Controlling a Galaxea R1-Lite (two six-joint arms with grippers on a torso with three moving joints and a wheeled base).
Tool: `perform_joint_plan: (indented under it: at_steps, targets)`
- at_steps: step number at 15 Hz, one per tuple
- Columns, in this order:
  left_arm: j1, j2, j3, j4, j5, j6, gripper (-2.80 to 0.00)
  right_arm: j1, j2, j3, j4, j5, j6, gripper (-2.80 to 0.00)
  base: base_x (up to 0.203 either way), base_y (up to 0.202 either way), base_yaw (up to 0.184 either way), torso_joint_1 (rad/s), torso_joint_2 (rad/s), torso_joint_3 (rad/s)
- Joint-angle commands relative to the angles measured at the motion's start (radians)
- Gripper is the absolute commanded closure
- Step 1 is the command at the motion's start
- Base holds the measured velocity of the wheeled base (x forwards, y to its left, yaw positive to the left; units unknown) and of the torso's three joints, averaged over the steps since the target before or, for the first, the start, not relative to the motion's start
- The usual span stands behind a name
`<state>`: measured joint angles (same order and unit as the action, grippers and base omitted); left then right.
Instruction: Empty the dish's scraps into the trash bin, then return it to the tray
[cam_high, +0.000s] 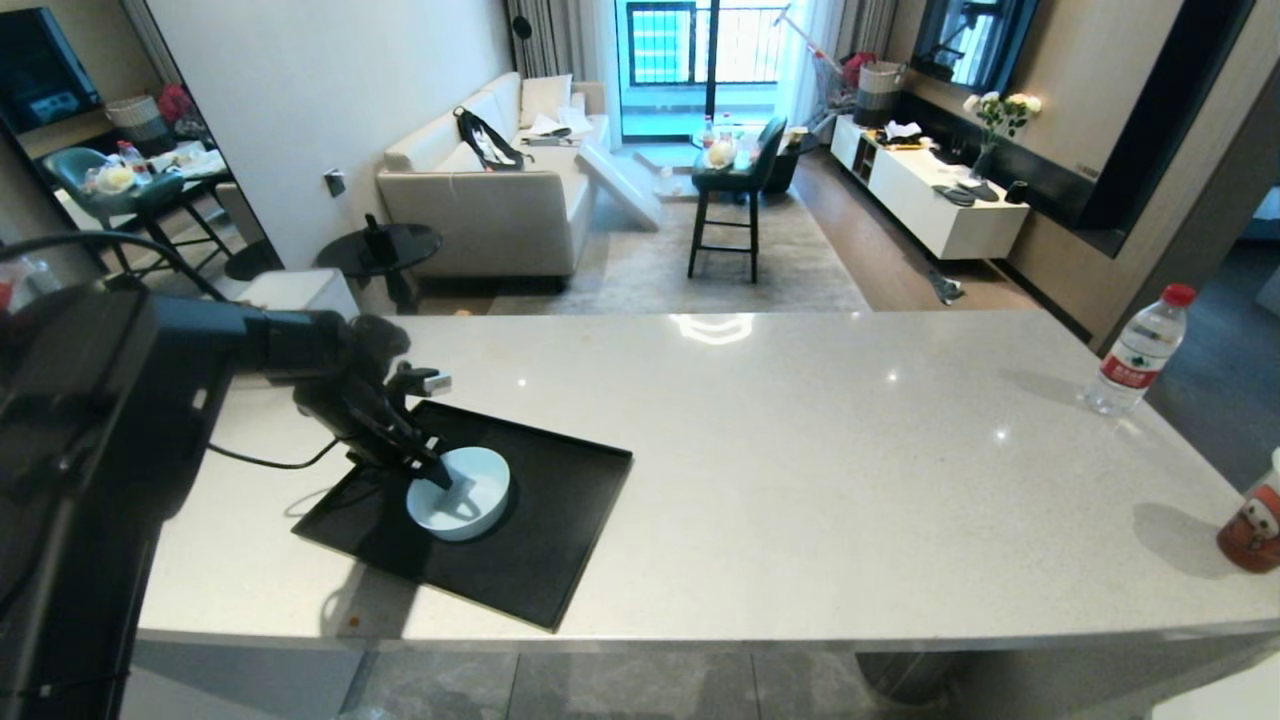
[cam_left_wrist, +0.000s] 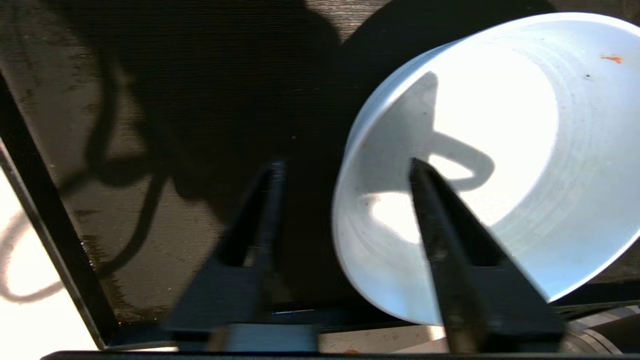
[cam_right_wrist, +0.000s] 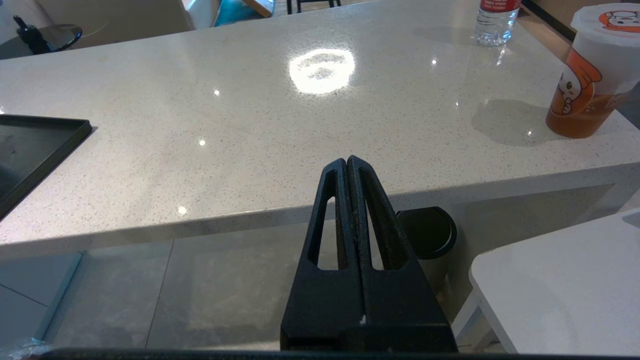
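Observation:
The dish (cam_high: 470, 495), a small pale blue-white bowl, sits upright on the black tray (cam_high: 545, 560) at the counter's left. My left gripper (cam_high: 436, 474) is open and straddles the bowl's near rim. In the left wrist view one finger (cam_left_wrist: 440, 225) is inside the dish (cam_left_wrist: 525, 150) and the other (cam_left_wrist: 265, 200) is outside, over the tray (cam_left_wrist: 225, 100); neither presses the wall. The bowl is bare apart from a tiny orange speck (cam_left_wrist: 611, 58). The scraps are out of view, and the trash bin is under the counter. My right gripper (cam_right_wrist: 347, 160) is shut on nothing, parked at the counter's front edge.
A water bottle (cam_high: 1140, 355) and an orange drink cup (cam_high: 1255, 520) stand at the counter's right end. A dark black-rimmed bin without a liner (cam_right_wrist: 430, 232) sits under the counter beside a white table (cam_right_wrist: 560, 295). The tray's corner (cam_right_wrist: 30, 150) shows in the right wrist view.

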<state>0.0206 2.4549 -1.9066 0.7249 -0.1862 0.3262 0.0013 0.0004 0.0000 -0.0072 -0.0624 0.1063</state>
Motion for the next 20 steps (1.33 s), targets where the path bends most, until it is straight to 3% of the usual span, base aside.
perform_joint_plan:
  at_steps: [1, 11, 18, 19, 20]
  targets:
    - [0.001, -0.005, 0.003, 0.005, 0.002, 0.002, -2.80, 0.000, 0.000, 0.000, 0.000, 0.000, 0.001, 0.00, 0.000, 0.000, 0.000, 0.000, 0.00, 0.000]
    - [-0.010, -0.147, 0.032, 0.013, 0.011, 0.002, -2.80, 0.000, 0.000, 0.000, 0.000, 0.000, 0.001, 0.00, 0.000, 0.000, 0.000, 0.000, 0.00, 0.000]
    - [-0.044, -0.310, 0.192, 0.013, 0.011, -0.001, -2.80, 0.000, 0.000, 0.000, 0.000, 0.000, 0.001, 0.00, 0.000, 0.000, 0.000, 0.000, 0.00, 0.000]
    - [-0.053, -0.332, 0.220, 0.012, 0.018, -0.002, 0.00, 0.000, 0.000, 0.000, 0.000, 0.000, 0.001, 0.00, 0.000, 0.000, 0.000, 0.000, 0.00, 0.000]
    - [-0.060, -0.356, 0.242, 0.011, 0.035, -0.003, 0.00, 0.000, 0.000, 0.000, 0.000, 0.000, 0.001, 0.00, 0.000, 0.000, 0.000, 0.000, 0.00, 0.000]
